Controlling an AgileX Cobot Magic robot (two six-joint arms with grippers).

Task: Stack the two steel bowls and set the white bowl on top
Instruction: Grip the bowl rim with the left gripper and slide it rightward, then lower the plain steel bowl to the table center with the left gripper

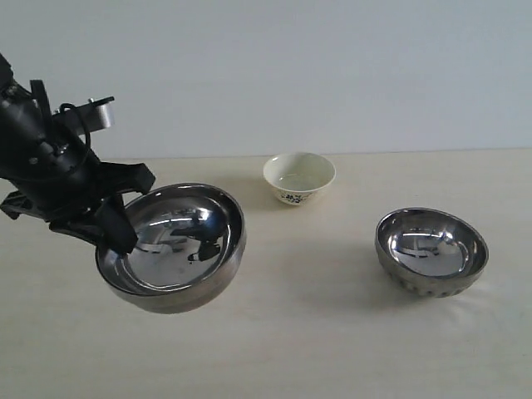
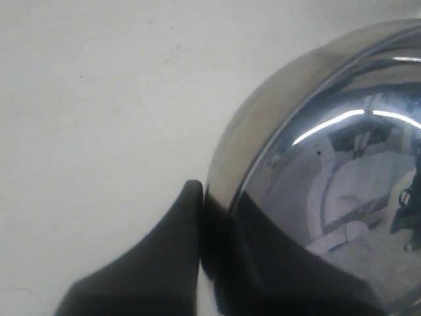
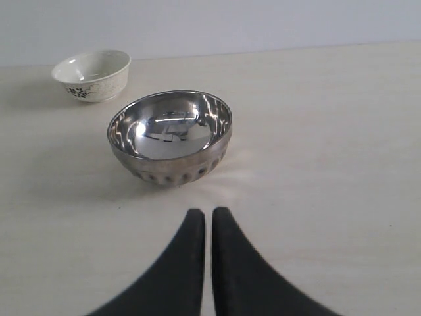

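The left gripper (image 1: 116,229) is clamped on the rim of the smooth steel bowl (image 1: 179,249), holding it tilted over the left part of the bench (image 1: 316,341). The ribbed steel bowl (image 1: 431,249) sits upright on the right. The white floral bowl (image 1: 299,177) stands farther back, between them. The right gripper (image 3: 208,217) is closed and empty, near the ribbed bowl.

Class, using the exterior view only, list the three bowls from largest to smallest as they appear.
1. Smooth steel bowl, gripped at its rim by the left gripper; it seems nearer the camera, so its lead over the next is unsure.
2. Ribbed steel bowl.
3. White bowl, clearly smallest.
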